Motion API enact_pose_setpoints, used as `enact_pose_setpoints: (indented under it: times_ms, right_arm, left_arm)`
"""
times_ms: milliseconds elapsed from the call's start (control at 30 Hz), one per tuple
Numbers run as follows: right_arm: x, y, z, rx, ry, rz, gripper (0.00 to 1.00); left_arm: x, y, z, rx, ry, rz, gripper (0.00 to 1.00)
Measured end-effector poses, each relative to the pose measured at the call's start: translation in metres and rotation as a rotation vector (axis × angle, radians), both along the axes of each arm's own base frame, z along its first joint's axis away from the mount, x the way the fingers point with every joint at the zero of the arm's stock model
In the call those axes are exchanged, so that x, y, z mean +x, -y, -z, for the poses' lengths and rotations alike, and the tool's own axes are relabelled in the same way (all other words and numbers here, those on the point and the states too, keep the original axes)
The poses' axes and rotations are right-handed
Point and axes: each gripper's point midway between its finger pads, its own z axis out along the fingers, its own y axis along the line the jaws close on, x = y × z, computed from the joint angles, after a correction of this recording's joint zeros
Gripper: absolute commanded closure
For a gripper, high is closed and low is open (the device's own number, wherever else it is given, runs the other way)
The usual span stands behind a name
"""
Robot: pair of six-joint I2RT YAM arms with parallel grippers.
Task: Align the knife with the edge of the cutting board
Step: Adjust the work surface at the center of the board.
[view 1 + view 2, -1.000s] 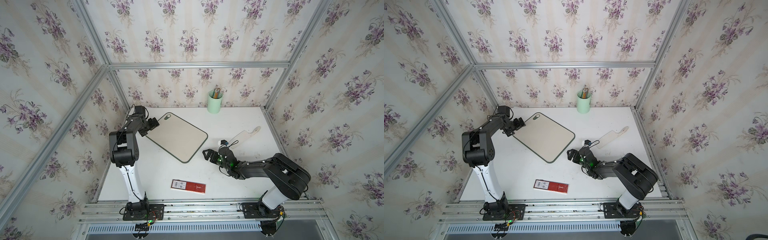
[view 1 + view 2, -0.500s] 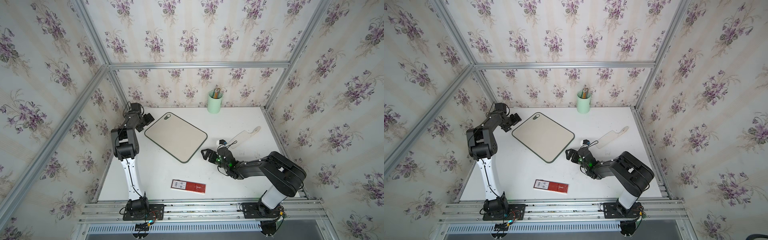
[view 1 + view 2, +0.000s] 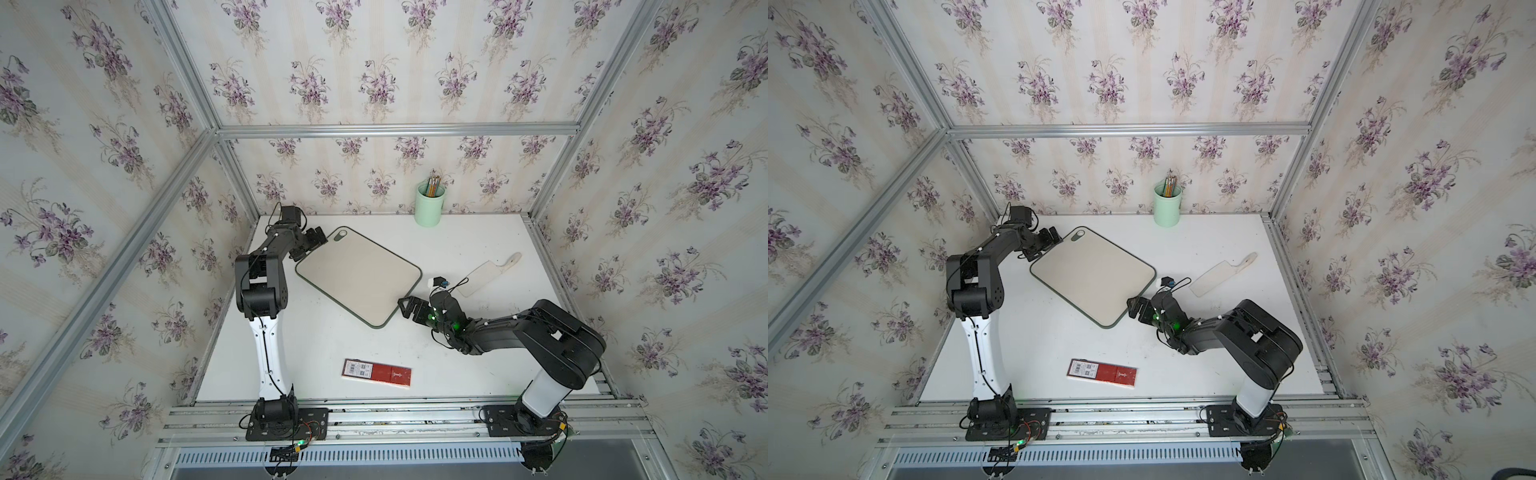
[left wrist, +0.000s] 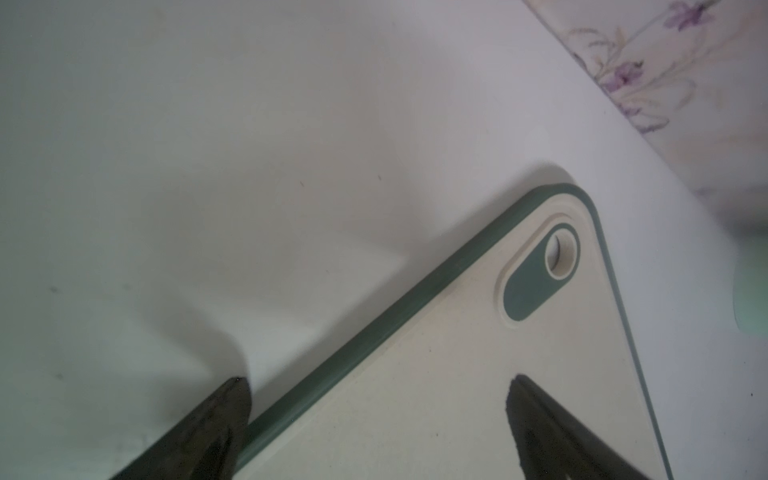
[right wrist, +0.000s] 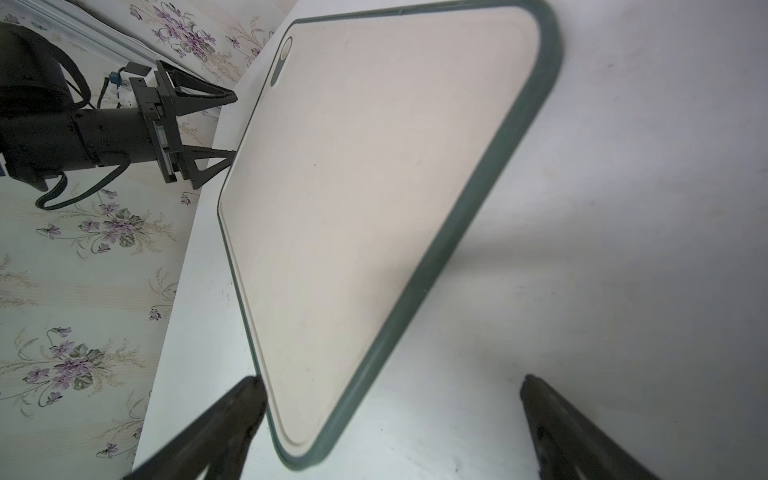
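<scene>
Down at the board's near corner, the right gripper (image 3: 406, 308) (image 3: 1135, 307) (image 5: 390, 379) sits low over the table (image 3: 332, 353) with its jaws spread wide and nothing between them but that rounded corner. In the right wrist view one finger (image 5: 232, 415) is just beside the board's (image 5: 353, 187) green rim and the other stands over bare table. Whether the finger touches the rim I cannot tell.

At the opposite corner, by the oval hole, the left gripper (image 3: 312, 247) (image 3: 1045, 245) (image 4: 377, 379) (image 5: 233, 124) also has its jaws apart. They straddle the rim, one finger (image 4: 216, 419) on the table side and the other above the beige face. It grips nothing.

In both top views the board (image 3: 357, 274) (image 3: 1092, 274) lies flat and turned diagonally between the two arms.

To the right of the board, the knife (image 3: 484, 276) (image 3: 1214, 276) lies flat on the table and apart from it. Its handle points toward the far right corner, and its blade is not lined up with the board's edge. Neither gripper touches it.

A red box (image 3: 377, 373) (image 3: 1102, 372) lies near the front edge, well apart from both. A green cup (image 3: 430, 203) (image 3: 1167, 203) of pencils stands at the back wall.
</scene>
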Motion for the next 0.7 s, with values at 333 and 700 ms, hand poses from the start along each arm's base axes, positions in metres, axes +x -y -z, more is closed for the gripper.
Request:
enact_pose_setpoints:
  times_ms: [333, 700]
  right_arm:
    - [0.007, 0.019, 0.004, -0.097, 0.026, 0.061, 0.0]
    - [-0.011, 0.053, 0.011, -0.261, -0.051, 0.087, 0.0]
  left_arm:
    - [-0.119, 0.039, 0.006, 0.093, 0.072, 0.06, 0.01]
    - [-0.222, 0.076, 0.006, 0.142, 0.17, 0.12, 0.0]
